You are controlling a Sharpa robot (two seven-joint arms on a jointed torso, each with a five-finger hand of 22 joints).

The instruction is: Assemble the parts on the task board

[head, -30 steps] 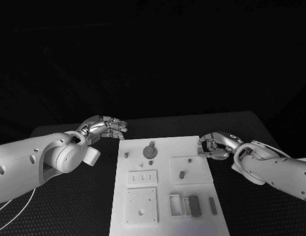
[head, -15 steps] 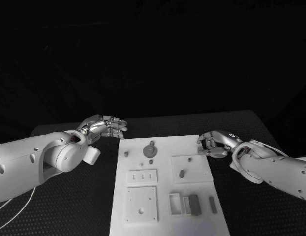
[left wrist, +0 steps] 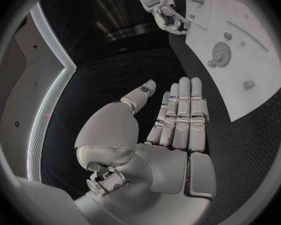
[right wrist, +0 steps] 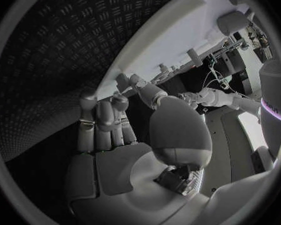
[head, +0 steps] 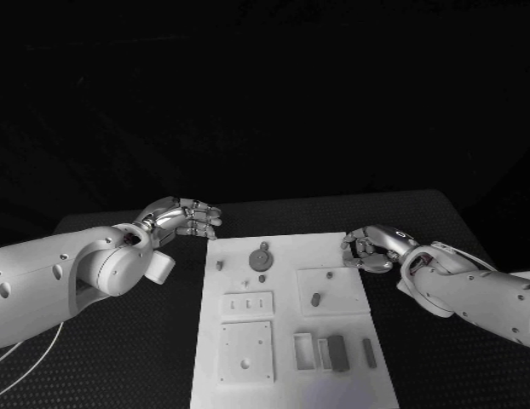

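Looking at this, neither hand has a part yet. The left hand (head: 181,218) hangs over the desk (head: 118,341) just off the board's (head: 284,375) far left corner; its wrist view shows the fingers (left wrist: 181,110) straight, side by side, thumb apart, holding nothing. The right hand (head: 370,250) sits at the board's far right edge with its fingers curled in. Whether there's a small part pinched in there, I can't tell.

Parts are all on the board: a round disc (head: 260,260) near the far end, a small peg (head: 315,299) on a square plate in the middle, and some upright blocks (head: 335,353) along the near right side.

What could go wrong, my guess: those parts are tiny next to the fingers, so a slightly off approach from the right hand could nudge a peg or push the board sideways on the desk, since nothing seems to pin it down. The left hand isn't touching the board, so it won't brace it.

View differences: the left wrist view gives a clean look at the open palm, plus the right hand (left wrist: 167,15) at the board's far corner and the disc (left wrist: 220,51) from the side. The right wrist view shows the curled fingers (right wrist: 103,115) over the desk near the board edge (right wrist: 178,30), which the head view can't resolve.
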